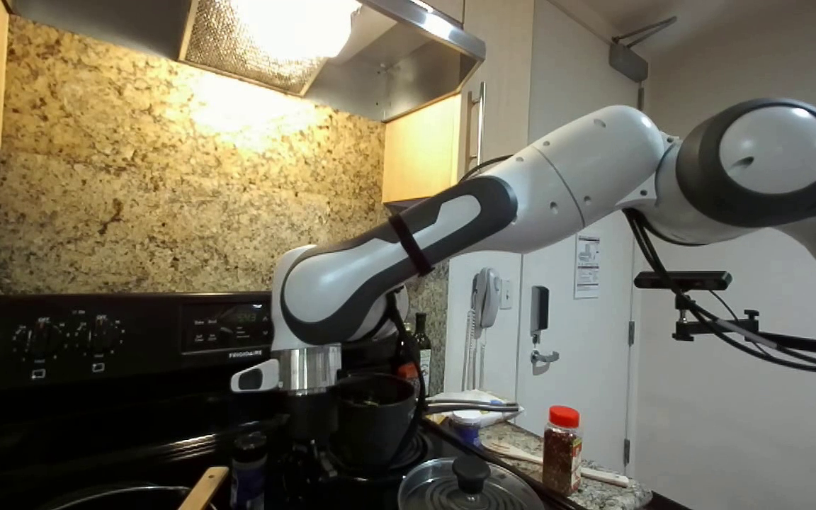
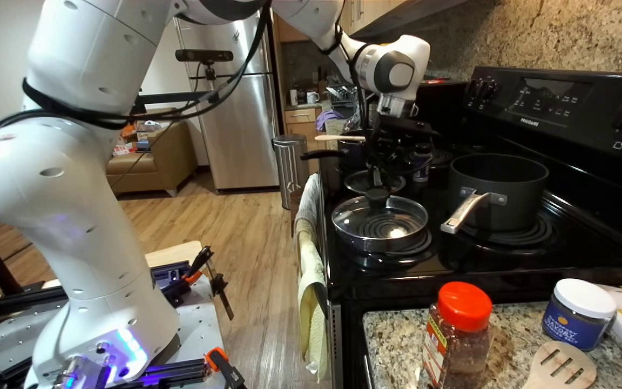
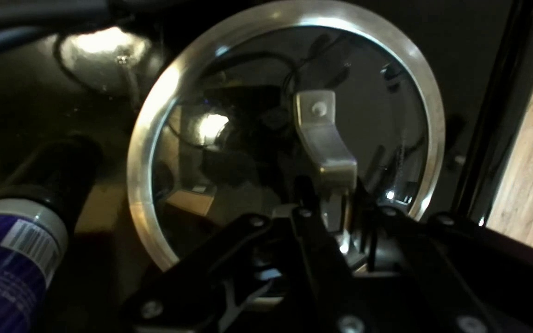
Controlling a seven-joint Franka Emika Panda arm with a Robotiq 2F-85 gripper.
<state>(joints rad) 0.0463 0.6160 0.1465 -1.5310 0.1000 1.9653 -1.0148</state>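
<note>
While our fingers (image 3: pixel 312 240) clasp the metal handle (image 3: pixel 322 143) atop the glass lid (image 3: pixel 252 157) | we expect it stiff, slick, breakable, fairly light | best hold: mid-handle

The stovetop (image 2: pixel 454 256) is carrying a saucepan (image 2: pixel 516 210) toward its back edge, a black-knobbed glass lid (image 2: pixel 365 224) near its front edge and, farther along, a smaller glass lid (image 3: pixel 266 148) beside a blue-labelled bottle (image 2: pixel 421 166). The granite surface (image 2: pixel 397 340) is holding a red-capped shaker (image 2: pixel 458 335) near its front edge, a blue jar (image 2: pixel 574 316) by its stove-side edge and, near both, a wooden spatula (image 2: pixel 542 373).
</note>
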